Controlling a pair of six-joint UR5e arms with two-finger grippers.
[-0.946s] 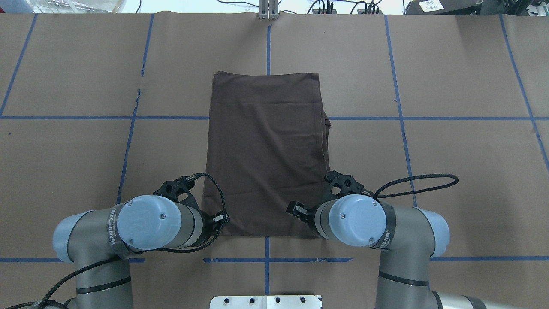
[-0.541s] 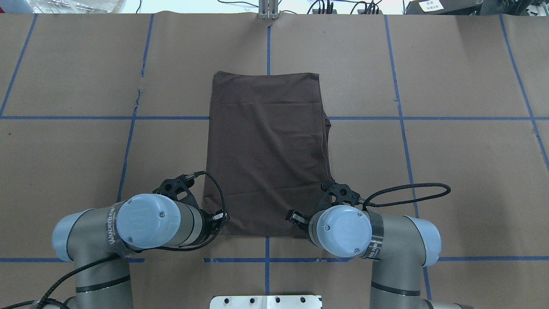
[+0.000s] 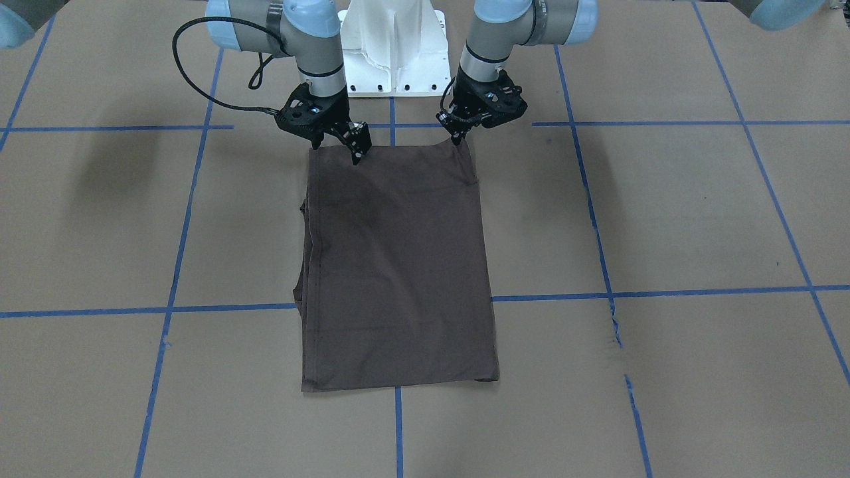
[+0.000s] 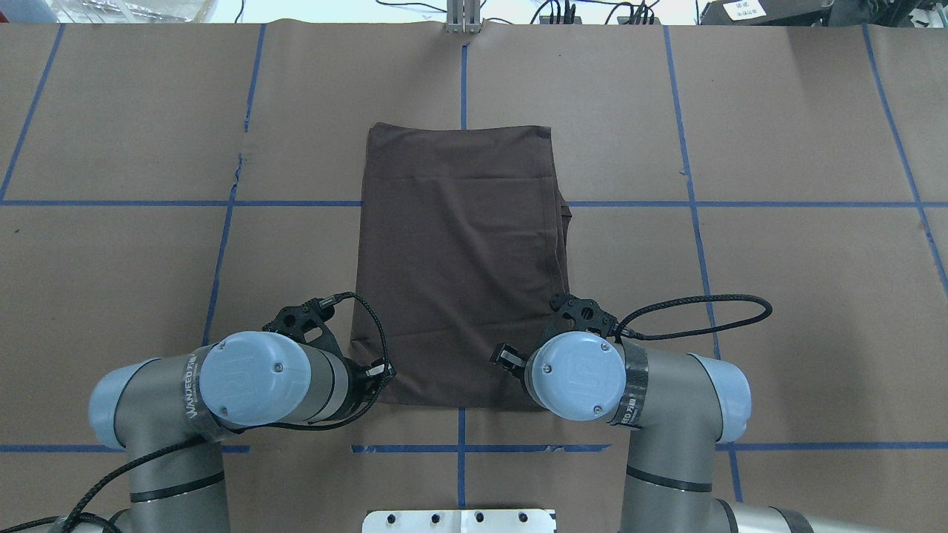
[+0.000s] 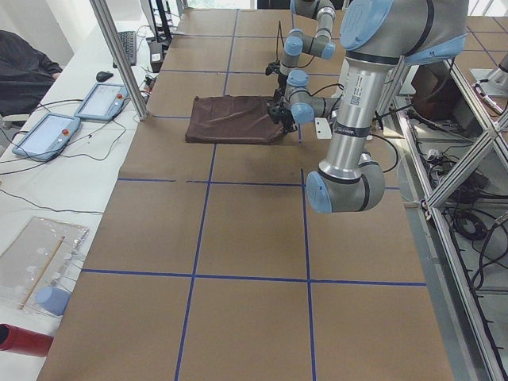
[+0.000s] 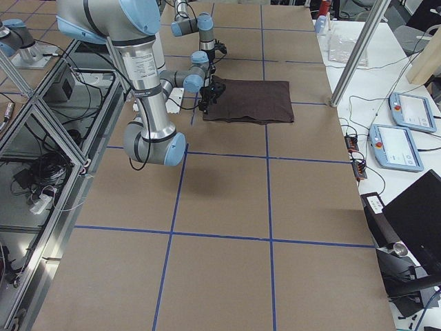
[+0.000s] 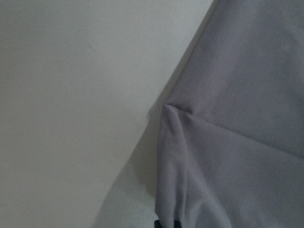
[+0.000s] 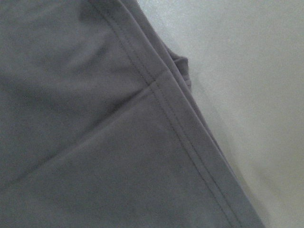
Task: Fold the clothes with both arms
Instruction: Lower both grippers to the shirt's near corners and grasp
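"At the hem nearest the robot, what are the left fingers [image 3: 458, 137] doing?"

"Pinched together on that corner of the T-shirt [image 3: 398, 265], by the look of it. The right fingers [image 3: 340, 150] stand apart over the other corner."

"And the rest?"

"Flat on the table [image 3: 664, 212], long axis running straight away from both arms, each equally near."

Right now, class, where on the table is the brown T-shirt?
In the overhead view the T-shirt lies flat at mid-table, over the crossing of the blue tape lines, its robot-side corners at the left claw and right claw.
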